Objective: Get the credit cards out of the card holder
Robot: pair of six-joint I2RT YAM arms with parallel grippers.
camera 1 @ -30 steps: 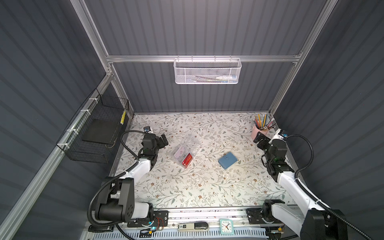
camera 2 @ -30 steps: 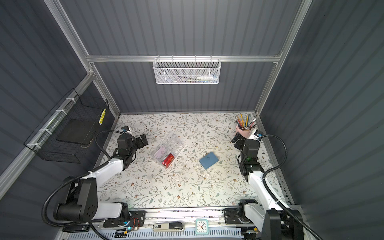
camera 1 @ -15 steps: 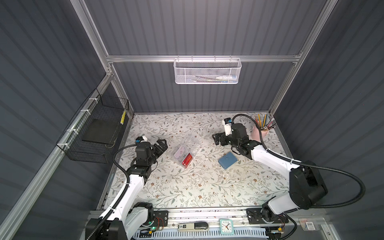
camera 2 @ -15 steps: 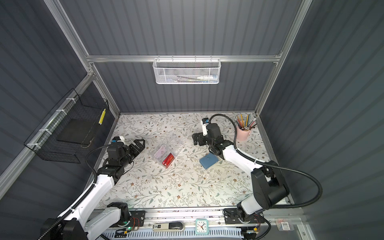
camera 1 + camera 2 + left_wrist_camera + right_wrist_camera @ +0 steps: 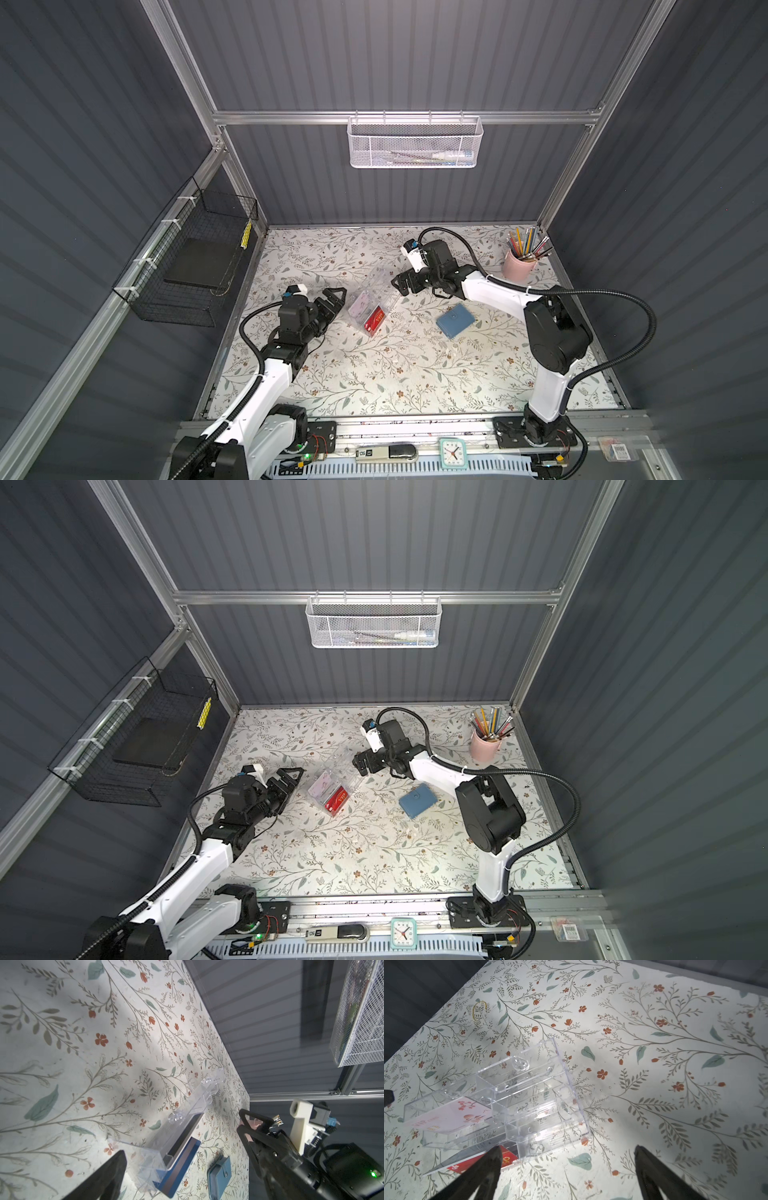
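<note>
The card holder (image 5: 455,320) (image 5: 417,800) is a slate-blue wallet lying snapped shut right of the table's middle; the left wrist view shows it at an angle. The credit cards are in plain view. My left gripper (image 5: 337,296) (image 5: 296,776) hovers open just left of a clear acrylic box, fingers spread wide (image 5: 182,1132) with nothing between them. My right gripper (image 5: 399,284) (image 5: 360,764) hangs open at the box's far right corner, left of and beyond the holder, empty (image 5: 568,1148). Neither gripper touches the holder.
The clear acrylic box (image 5: 372,297) (image 5: 332,787) (image 5: 529,1095) holds a pink-white card (image 5: 452,1115) and a red card (image 5: 374,322). A pink cup of pencils (image 5: 517,266) stands at the back right. A black wire basket (image 5: 195,266) hangs on the left wall.
The right arm swung from the table's right edge to the far middle, ending beside the clear box. The left gripper came nearer the box. Both stayed open.
</note>
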